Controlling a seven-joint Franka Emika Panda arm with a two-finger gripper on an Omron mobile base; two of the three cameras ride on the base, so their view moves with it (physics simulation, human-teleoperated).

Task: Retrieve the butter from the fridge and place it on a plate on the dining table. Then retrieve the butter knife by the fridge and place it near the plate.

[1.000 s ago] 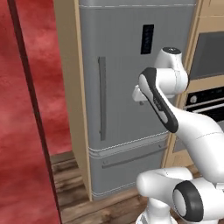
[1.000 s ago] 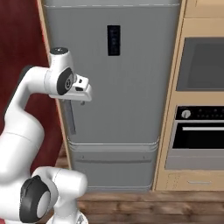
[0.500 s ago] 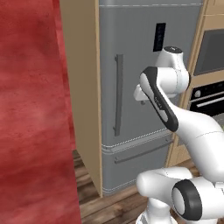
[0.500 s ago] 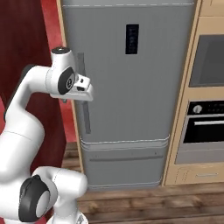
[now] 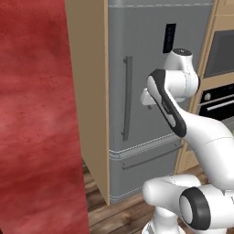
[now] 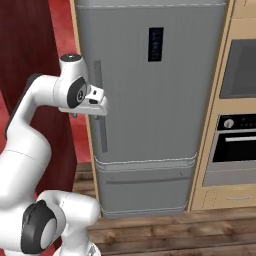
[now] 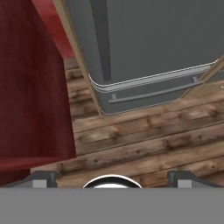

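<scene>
The tall grey fridge (image 5: 146, 55) (image 6: 150, 125) stands shut right ahead of me, with its long vertical bar handle (image 5: 126, 98) and black display panel (image 6: 155, 44). My hand hangs in front of the door at handle height and points down. My gripper (image 7: 112, 177) is open, its two fingertips (image 7: 43, 177) far apart with nothing between them. Below them lie the wood floor and the fridge's bottom drawer (image 7: 148, 92). The butter, the plate, the dining table and the butter knife are out of view.
A red wall (image 5: 36, 114) (image 6: 30, 50) closes off the left side. A tan side panel (image 5: 87, 91) borders the fridge on its left. The built-in black oven (image 6: 235, 145) sits in tan cabinets to the right. Wood floor (image 6: 175, 230) runs in front.
The whole picture has shifted: the base has driven, so the fridge sits further right, and the red wall takes more of the left. The arm's pose and open gripper are unchanged.
</scene>
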